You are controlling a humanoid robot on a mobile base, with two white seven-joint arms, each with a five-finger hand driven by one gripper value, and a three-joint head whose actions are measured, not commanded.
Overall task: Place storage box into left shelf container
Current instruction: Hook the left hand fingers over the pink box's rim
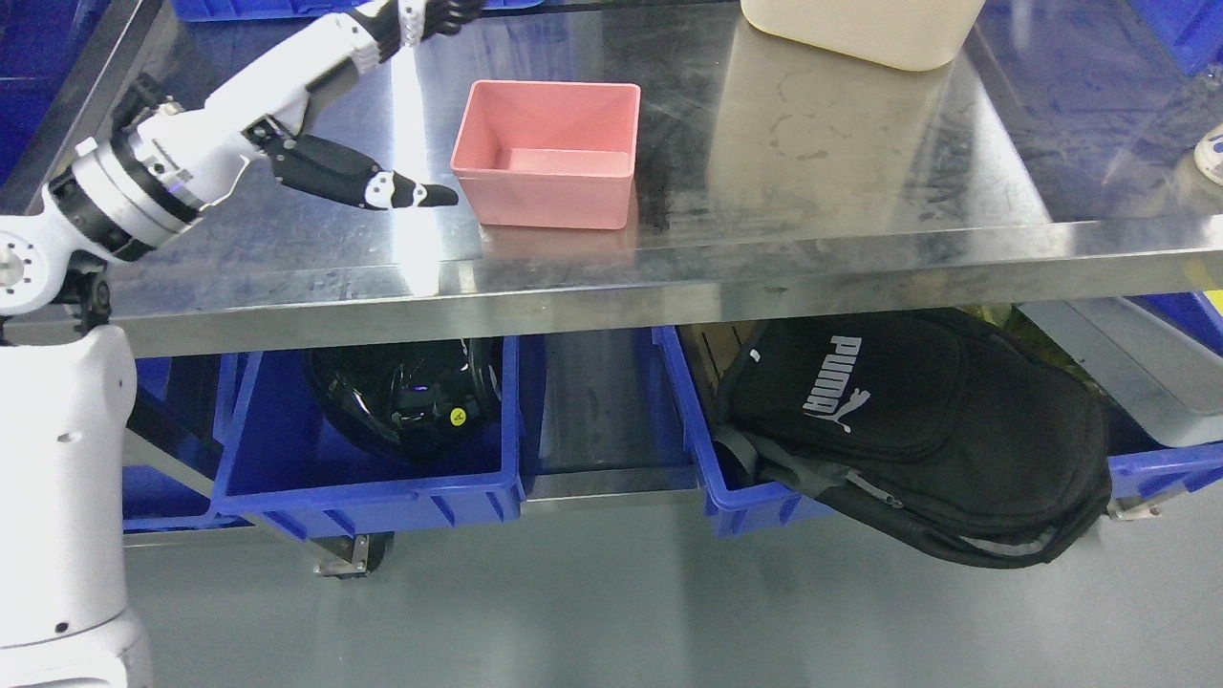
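Stainless-steel counter (812, 191) fills the upper half of the head view, its scuffed top reflecting overhead light; grey floor shows below. Pink storage box (547, 153), open side up and empty, stands on the counter left of centre, near the front edge. Left hand (315, 105) reaches in from the lower left over the counter, just left of the storage box and not touching it. Thumb (368, 182) is extended, its dark tip pointing toward the box's near left corner; the other fingers (430, 17) stretch toward the far edge, spread and holding nothing. White forearm and wrist joint show at the left border.

Cream container (860, 29) sits at the far edge of the counter, right of centre, partly cut off by the frame. On the lower shelf, left blue bin (373, 478) holds a glossy black helmet (411, 397). Right blue bin (726, 487) carries a black backpack (917, 440) that overhangs its front rim. Grey tray (1127, 373) lies at the far right under the counter.
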